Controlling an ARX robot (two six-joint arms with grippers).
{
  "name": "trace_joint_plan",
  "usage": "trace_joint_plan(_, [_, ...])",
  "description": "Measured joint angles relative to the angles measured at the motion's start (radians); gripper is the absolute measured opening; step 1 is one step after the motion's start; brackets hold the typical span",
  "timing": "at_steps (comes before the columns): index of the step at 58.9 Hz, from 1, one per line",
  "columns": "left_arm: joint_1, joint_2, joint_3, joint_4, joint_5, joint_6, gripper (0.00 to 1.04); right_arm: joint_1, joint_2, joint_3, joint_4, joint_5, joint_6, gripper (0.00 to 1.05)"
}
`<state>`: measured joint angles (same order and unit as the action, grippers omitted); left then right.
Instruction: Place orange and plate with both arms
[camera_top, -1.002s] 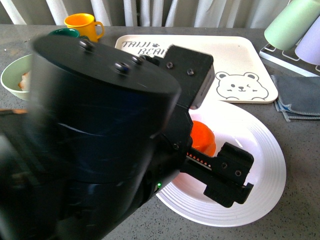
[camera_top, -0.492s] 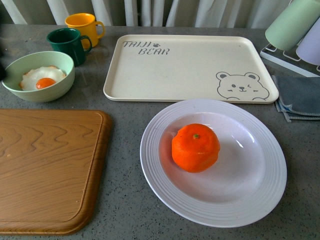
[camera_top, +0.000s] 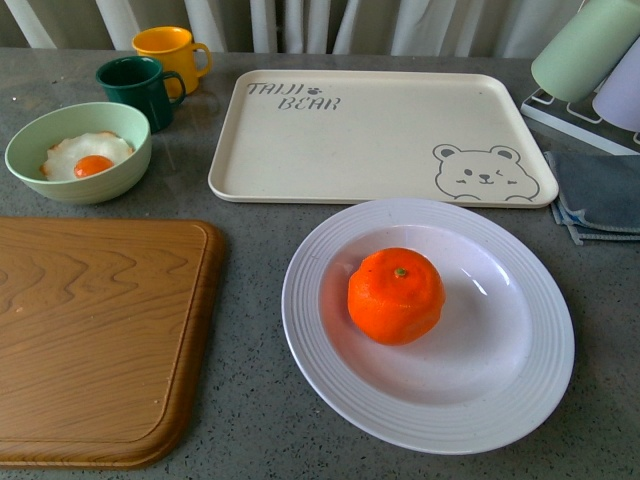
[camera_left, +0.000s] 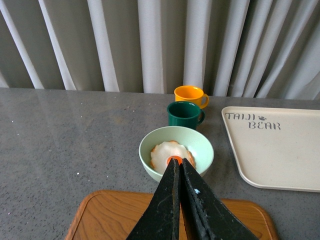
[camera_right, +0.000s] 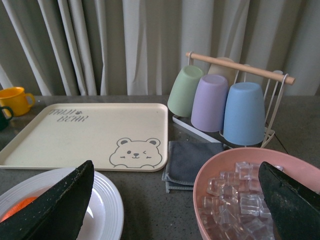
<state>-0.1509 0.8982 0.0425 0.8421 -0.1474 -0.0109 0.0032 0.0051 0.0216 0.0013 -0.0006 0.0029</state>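
The orange (camera_top: 396, 296) sits in the middle of the plate (camera_top: 540, 340), apparently already placed, so the left gripper (camera_left: 177, 200), jaws together, and the right gripper (camera_right: 175, 170), jaws wide apart, hang empty away from the plate.

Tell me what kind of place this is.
Probably a kitchen counter, maybe staged: a wooden cutting board, a fried egg in a bowl, and cups on a rack.
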Motion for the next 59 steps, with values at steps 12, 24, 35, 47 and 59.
trace_joint_plan(12, [0.047, -0.174, -0.025, -0.145, 0.049, 0.000, 0.02, 0.000, 0.000, 0.000, 0.000, 0.000, 0.000, 0.96])
trace_joint_plan(24, [0.145, -0.323, -0.028, -0.279, 0.142, 0.002, 0.02, 0.000, 0.000, 0.000, 0.000, 0.000, 0.000, 0.96])
trace_joint_plan(35, [0.146, -0.447, -0.028, -0.394, 0.146, 0.002, 0.02, 0.000, 0.000, 0.000, 0.000, 0.000, 0.000, 0.96])
trace_joint_plan(47, [0.146, -0.556, -0.028, -0.499, 0.147, 0.002, 0.02, 0.000, 0.000, 0.000, 0.000, 0.000, 0.000, 0.96])
trace_joint_plan(59, [0.146, -0.633, -0.028, -0.576, 0.147, 0.002, 0.02, 0.000, 0.000, 0.000, 0.000, 0.000, 0.000, 0.96])
